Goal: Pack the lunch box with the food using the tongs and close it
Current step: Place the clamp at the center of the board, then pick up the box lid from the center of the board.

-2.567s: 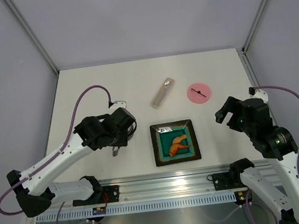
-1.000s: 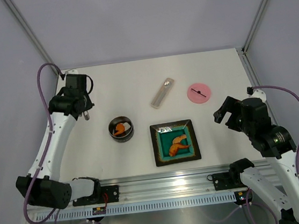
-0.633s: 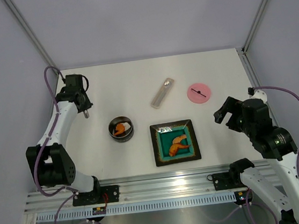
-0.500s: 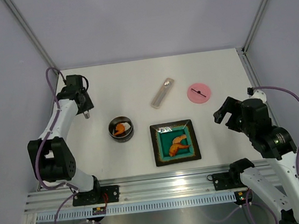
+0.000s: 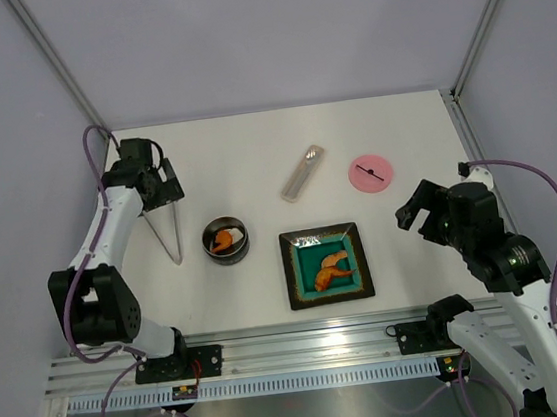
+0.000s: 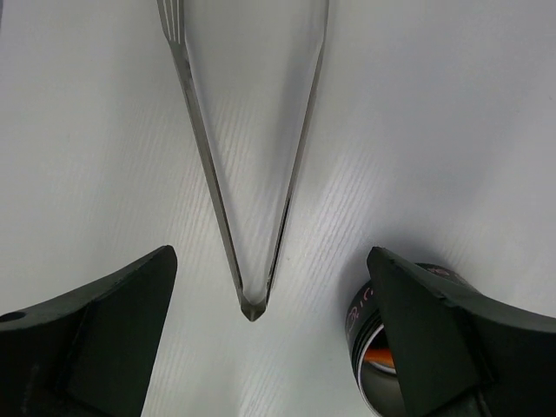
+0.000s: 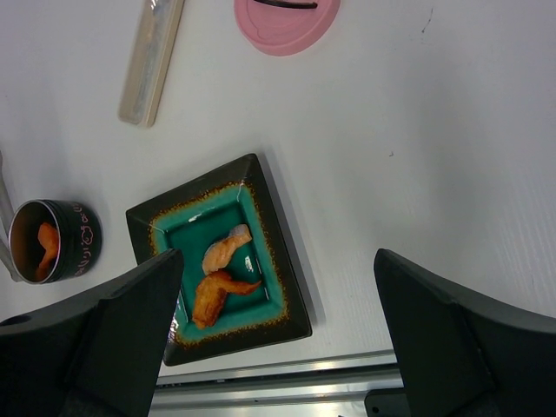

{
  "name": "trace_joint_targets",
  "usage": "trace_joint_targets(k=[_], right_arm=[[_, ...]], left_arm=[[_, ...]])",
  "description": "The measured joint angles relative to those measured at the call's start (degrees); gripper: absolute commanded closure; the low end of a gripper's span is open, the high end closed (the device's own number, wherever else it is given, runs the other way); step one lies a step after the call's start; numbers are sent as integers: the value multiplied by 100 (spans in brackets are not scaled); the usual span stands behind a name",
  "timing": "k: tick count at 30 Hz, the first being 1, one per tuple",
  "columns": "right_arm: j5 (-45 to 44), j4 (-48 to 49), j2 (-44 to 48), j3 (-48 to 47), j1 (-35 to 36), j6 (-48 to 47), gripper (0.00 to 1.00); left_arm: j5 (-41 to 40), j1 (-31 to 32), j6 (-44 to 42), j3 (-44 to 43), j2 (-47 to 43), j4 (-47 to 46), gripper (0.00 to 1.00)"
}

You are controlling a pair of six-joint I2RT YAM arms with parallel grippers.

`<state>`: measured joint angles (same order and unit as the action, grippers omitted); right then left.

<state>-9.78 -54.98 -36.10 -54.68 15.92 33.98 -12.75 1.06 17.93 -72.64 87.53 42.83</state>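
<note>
Tongs (image 6: 250,300) laid flat on table (image 5: 251,141), just left of lunch box (image 5: 226,241), joined tip pointed at near edge. Orange food piece (image 5: 223,240) seen inside tin. Two more orange pieces (image 5: 331,268) seen on teal plate (image 5: 292,242). Pink lid (image 5: 371,172) set well apart at right. Left gripper (image 5: 162,193) held over tongs' open end, fingers spread wide, nothing clamped. Right gripper (image 5: 418,215) held up at right, fingers wide apart, empty.

You've got a clear lane of table (image 5: 253,161) between the tongs (image 5: 175,256) and the tin (image 5: 243,245); on the tin's right the plate (image 5: 288,268) leaves at least as much room.
</note>
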Motion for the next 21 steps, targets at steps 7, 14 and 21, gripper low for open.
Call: trace_joint_targets(k=[7, 14, 21], right_arm=[[94, 258, -866, -68, -2, -236, 3], [144, 678, -3320, -1064, -2, -1095, 16], [-284, 898, -5956, -2643, 0, -2210, 19]], left_arm=[[140, 319, 46, -9, -1088, 229, 5], [632, 723, 269, 74, -1637, 518, 5], [863, 763, 374, 317, -2197, 809, 4]])
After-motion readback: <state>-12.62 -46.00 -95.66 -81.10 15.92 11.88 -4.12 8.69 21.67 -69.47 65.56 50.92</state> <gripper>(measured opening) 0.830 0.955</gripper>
